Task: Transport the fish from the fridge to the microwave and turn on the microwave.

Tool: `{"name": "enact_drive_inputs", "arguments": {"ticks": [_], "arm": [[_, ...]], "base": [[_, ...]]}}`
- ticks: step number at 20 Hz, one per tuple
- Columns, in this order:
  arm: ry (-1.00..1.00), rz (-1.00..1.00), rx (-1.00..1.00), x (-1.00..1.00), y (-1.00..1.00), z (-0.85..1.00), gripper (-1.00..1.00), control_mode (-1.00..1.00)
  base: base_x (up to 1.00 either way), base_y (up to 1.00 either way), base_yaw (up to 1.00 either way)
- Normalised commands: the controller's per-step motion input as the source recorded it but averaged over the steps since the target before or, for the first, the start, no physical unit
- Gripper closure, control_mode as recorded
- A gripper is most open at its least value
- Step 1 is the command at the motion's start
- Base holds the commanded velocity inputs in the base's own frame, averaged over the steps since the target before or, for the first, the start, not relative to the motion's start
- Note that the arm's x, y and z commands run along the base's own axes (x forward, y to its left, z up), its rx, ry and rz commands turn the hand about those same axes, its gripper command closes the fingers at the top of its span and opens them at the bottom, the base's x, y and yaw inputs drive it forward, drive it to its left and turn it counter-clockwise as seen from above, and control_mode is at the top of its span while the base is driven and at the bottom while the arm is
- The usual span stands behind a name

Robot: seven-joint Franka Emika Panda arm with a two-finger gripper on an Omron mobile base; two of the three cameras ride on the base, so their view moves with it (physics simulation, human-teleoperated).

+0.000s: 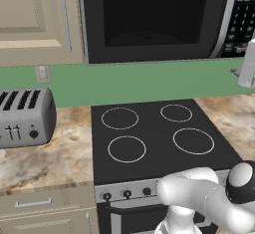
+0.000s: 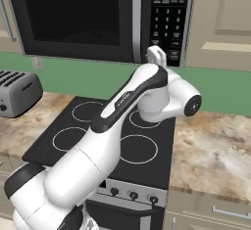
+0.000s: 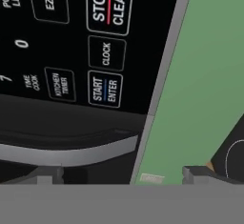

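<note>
The microwave (image 1: 149,19) hangs above the stove, its large dark door shut, with the keypad strip (image 2: 169,13) on its right. My gripper (image 2: 158,54) is raised to the lower end of that keypad, and it also appears at the right edge of the left base view (image 1: 247,63). In the hand view the gripper (image 3: 121,176) is open with nothing between its fingertips (image 3: 47,175), close in front of the START ENTER button (image 3: 106,89). The STOP CLEAR button (image 3: 109,4) lies above it. The fish and the fridge are out of view.
A black four-ring stove (image 1: 154,138) sits below the microwave. A silver toaster (image 1: 25,118) stands on the marble counter (image 2: 215,150) to the left. Beige cabinets (image 1: 35,19) flank the microwave, against a green wall (image 3: 205,85).
</note>
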Motion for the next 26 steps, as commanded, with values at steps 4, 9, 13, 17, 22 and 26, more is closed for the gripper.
{"name": "enact_drive_inputs", "arguments": {"ticks": [4,9,13,17,22,26], "arm": [[0.0,0.0,0.0,0.17,-0.07,-0.06,-1.0,-1.0],[-0.01,0.0,0.0,0.13,-0.02,-0.06,-1.0,-1.0],[-0.02,0.0,0.0,0.11,0.0,-0.07,-1.0,-1.0],[-0.02,0.0,0.0,0.2,0.0,-0.04,-1.0,-1.0],[-0.01,0.0,0.0,0.25,0.0,-0.02,-1.0,-1.0],[0.0,0.0,0.0,0.24,0.0,0.0,-1.0,-1.0]], "base": [[0.0,0.0,0.0],[0.0,0.0,0.0],[0.0,0.0,0.0],[0.0,0.0,0.0],[0.0,0.0,0.0],[0.0,0.0,0.0]]}}
